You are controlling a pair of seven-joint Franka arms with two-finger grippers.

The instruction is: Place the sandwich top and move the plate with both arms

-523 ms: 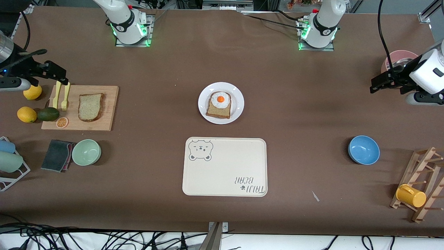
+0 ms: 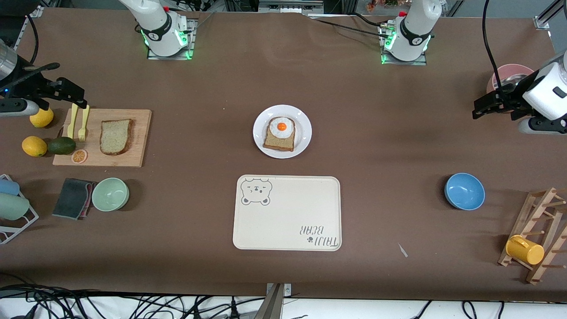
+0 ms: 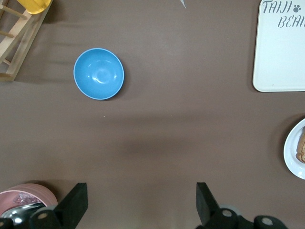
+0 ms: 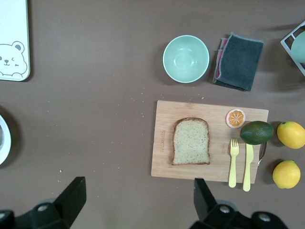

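Observation:
The sandwich top (image 2: 115,136), a plain bread slice, lies flat on a wooden cutting board (image 2: 139,137) toward the right arm's end of the table; it also shows in the right wrist view (image 4: 191,141). The white plate (image 2: 261,133) sits mid-table and bears a bread slice with a fried egg (image 2: 281,127); its rim shows in the left wrist view (image 3: 292,152). My right gripper (image 2: 73,92) hangs open and empty over the table beside the board's corner (image 4: 138,198). My left gripper (image 2: 480,108) hangs open and empty over the table at the left arm's end (image 3: 141,202).
A cream bear-print tray (image 2: 288,212) lies nearer the camera than the plate. A yellow fork and knife, an avocado (image 2: 61,145), lemons (image 2: 34,146) and an orange slice sit by the board. There is a green bowl (image 2: 110,194), dark cloth (image 2: 73,198), blue bowl (image 2: 464,191), pink bowl (image 2: 509,73), and mug rack (image 2: 536,235).

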